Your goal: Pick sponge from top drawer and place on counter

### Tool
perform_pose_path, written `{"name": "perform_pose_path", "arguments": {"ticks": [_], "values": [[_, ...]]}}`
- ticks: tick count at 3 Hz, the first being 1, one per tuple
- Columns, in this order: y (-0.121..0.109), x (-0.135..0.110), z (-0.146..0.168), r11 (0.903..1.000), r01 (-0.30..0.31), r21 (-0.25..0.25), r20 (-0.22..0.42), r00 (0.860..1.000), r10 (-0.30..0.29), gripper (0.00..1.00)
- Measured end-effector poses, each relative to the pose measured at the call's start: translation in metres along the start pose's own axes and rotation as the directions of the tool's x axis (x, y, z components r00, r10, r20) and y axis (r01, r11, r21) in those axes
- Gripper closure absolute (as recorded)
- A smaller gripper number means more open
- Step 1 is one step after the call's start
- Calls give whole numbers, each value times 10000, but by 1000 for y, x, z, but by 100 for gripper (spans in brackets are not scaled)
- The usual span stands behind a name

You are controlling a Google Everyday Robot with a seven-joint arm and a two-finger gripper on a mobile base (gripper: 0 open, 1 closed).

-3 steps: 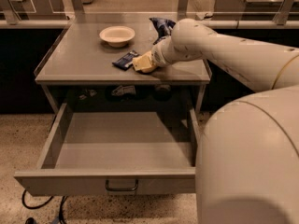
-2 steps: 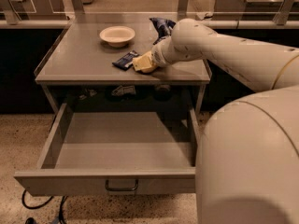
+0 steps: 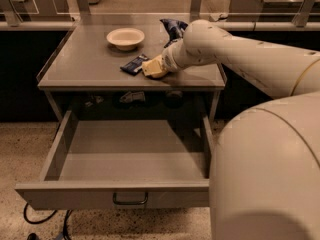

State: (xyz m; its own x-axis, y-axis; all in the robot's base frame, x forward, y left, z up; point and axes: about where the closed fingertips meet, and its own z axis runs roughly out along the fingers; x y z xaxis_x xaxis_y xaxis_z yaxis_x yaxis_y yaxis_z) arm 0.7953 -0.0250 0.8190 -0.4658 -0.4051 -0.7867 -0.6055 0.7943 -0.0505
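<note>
Counter (image 3: 85,64) carries a bowl (image 3: 125,37) and blue wrapper (image 3: 133,64) beside the gripper (image 3: 160,66), fingers opening at the sponge (image 3: 152,68).

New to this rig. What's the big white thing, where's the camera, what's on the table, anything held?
The big pale shape is a mobile robot's body. Its single arm reaches over a grey counter. There is one camera, looking down past the body; where it is mounted isn't known. The gripper is near the counter's front edge, right at a yellow sponge; it isn't gripping the sponge. Also on the counter are a bowl, a blue wrapper and a dark blue bag. The drawer below is pulled open.
</note>
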Motion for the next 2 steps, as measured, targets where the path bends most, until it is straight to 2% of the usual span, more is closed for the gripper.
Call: {"name": "perform_pose_path", "arguments": {"ticks": [1, 2], "values": [[0, 0, 0, 10000, 0, -2, -1, 10000, 0, 0], [0, 0, 0, 10000, 0, -2, -1, 10000, 0, 0]]}}
